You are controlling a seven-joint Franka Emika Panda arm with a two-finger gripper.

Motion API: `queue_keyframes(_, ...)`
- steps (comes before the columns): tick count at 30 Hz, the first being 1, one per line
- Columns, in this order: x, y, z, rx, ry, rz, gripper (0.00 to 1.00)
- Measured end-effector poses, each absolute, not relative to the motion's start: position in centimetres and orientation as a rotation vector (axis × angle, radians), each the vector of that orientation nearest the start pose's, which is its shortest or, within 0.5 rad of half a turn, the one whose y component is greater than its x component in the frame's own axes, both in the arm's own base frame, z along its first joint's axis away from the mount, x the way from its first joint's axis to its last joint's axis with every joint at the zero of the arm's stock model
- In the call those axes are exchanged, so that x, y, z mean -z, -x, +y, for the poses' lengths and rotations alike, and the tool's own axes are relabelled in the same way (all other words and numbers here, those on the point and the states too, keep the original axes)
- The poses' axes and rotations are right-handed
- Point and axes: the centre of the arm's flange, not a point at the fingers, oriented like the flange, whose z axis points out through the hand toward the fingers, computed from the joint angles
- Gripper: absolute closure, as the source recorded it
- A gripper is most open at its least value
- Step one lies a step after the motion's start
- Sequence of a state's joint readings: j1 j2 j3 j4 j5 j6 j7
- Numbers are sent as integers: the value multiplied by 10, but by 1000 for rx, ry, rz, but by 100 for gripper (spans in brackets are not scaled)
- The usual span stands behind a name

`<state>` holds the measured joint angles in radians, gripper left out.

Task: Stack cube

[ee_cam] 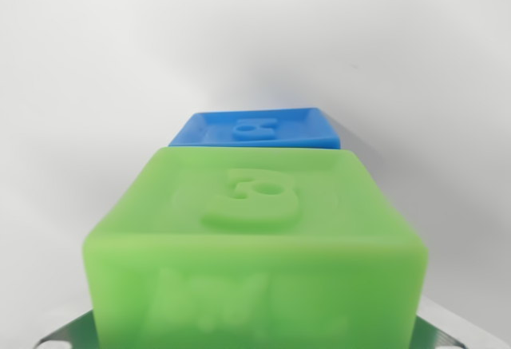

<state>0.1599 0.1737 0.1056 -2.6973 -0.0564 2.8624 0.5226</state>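
Green fills the near half of your wrist view: the green cube [255, 245] sits right up against the camera, its top face carrying a raised figure and its near face some embossed lettering too blurred to read. At the bottom corners you can just see grey metal parts [60, 335] poking out from under it on the left and right; those look like part of the gripper, but the fingertips themselves are hidden. So you can't tell from here how wide the jaws stand, or whether they're closed on that cube, though it sitting so close to the lens suggests it may be in the grasp.

By the look of it, the cube is a moulded, slightly translucent block with rounded edges, probably silicone or soft plastic: light, a bit squashy, grippy rather than slick, nothing fragile. Take it on two opposite flat side faces, around mid-height, and squeeze gently so it doesn't bulge or twist.

Further out, the blue cube [255, 129] lies just beyond the green one, its near edge hidden behind the green top, embossed face up on the plain white table [88, 69]. That's your likely base.

No containers anywhere in view.
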Motion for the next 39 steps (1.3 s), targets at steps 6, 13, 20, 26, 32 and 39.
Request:
queue_keyframes(6,-170,-390,111,-9,3125,319,100)
queue_keyframes(13,-169,-390,112,-9,3125,319,0)
queue_keyframes(20,-169,-390,112,-8,3125,319,0)
queue_keyframes(26,-169,-390,112,-8,3125,319,0)
queue_keyframes(32,-169,-390,112,-8,3125,319,0)
queue_keyframes(39,-169,-390,112,-8,3125,319,0)
